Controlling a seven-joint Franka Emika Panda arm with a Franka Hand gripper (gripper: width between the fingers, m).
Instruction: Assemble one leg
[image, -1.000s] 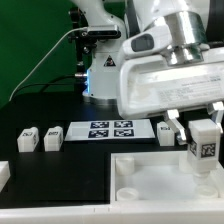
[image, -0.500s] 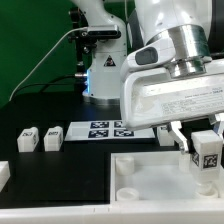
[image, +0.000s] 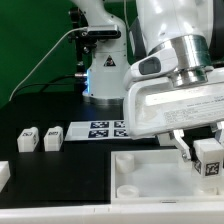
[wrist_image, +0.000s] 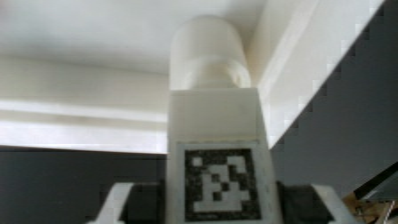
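In the exterior view we see the gripper at the right edge of the frame, its fingers clamped on the leg. The leg hangs upright with its tag facing us, seemingly over the right part of the tray, which fills the lower right of the frame. We judge the step in hand to be carrying the leg to a corner socket. The next move calls for opening the fingers to leave it in the socket. The two sockets we can see sit lower centre, well apart from the leg, and the frame edge cuts off any nearer one. The spare legs and the marker board lie mid-frame, out of the way. In the wrist view the leg stands between the fingers, its rounded end toward the tray. Whether it touches the tray we cannot tell.
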